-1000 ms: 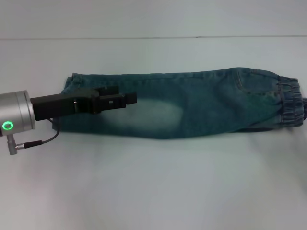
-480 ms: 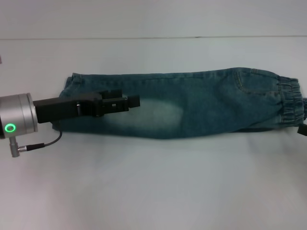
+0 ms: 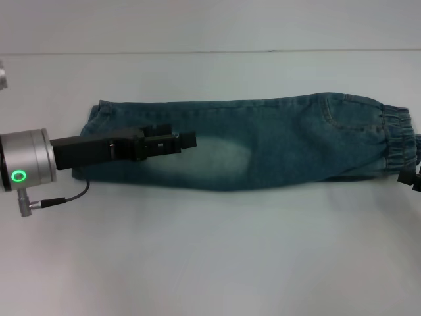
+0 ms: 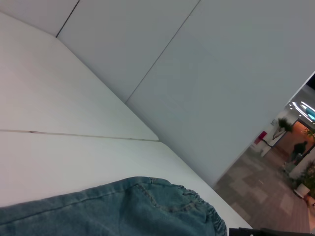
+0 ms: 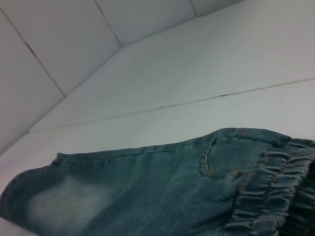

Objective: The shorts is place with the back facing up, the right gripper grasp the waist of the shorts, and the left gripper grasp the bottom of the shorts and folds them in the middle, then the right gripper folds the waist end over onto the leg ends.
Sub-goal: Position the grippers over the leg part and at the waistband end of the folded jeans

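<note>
The blue denim shorts (image 3: pixel 263 148) lie lengthwise across the white table (image 3: pixel 210 250), folded in half along their length. The elastic waist (image 3: pixel 398 141) is at the right and the leg ends (image 3: pixel 99 118) at the left. My left gripper (image 3: pixel 184 138) hovers over the left part of the shorts, pointing right, open and holding nothing. Only a dark sliver of my right gripper (image 3: pixel 413 179) shows at the right edge, just below the waist. The left wrist view catches the shorts (image 4: pixel 123 206). In the right wrist view the shorts (image 5: pixel 147 182) and their waistband (image 5: pixel 270 191) sit close by.
A seam in the table (image 3: pixel 197 52) runs behind the shorts. White wall panels (image 4: pixel 197 73) stand beyond the table. Bare white surface lies in front of the shorts.
My left gripper has slid a little to the right over the shorts. The right gripper has come into view at the right edge beside the waist. The shorts have not moved.
</note>
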Robot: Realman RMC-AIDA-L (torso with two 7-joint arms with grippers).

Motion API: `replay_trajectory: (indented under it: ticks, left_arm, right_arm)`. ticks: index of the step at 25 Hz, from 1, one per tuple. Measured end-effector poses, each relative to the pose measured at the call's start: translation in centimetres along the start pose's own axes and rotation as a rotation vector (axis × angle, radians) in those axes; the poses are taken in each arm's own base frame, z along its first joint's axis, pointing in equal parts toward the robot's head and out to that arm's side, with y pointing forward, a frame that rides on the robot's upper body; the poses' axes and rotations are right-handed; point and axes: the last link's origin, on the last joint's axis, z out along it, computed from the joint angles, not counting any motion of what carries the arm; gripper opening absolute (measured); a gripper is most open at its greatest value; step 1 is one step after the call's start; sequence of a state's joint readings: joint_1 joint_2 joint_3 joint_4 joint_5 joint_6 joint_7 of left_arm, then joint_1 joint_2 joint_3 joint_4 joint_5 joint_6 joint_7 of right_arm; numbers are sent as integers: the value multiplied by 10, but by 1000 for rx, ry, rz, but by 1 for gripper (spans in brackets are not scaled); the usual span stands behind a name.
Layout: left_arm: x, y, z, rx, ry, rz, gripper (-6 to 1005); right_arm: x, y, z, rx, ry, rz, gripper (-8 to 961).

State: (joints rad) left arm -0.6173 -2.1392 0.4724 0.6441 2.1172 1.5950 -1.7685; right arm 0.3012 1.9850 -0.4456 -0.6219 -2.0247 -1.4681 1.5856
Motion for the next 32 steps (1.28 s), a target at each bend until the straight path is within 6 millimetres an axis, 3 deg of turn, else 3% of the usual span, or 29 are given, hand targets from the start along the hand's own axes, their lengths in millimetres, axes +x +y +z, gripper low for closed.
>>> replay_trajectory:
  ticks: [21,32]
  left_arm:
    - [1,-3,4,22,-2,-52,948]
    - [-2,-2,16,34,-60,-24,947]
  right_arm:
    - [-15,5,-10,-63,-46,160,895]
    - [-14,2,-18,-54,-52,255,894]
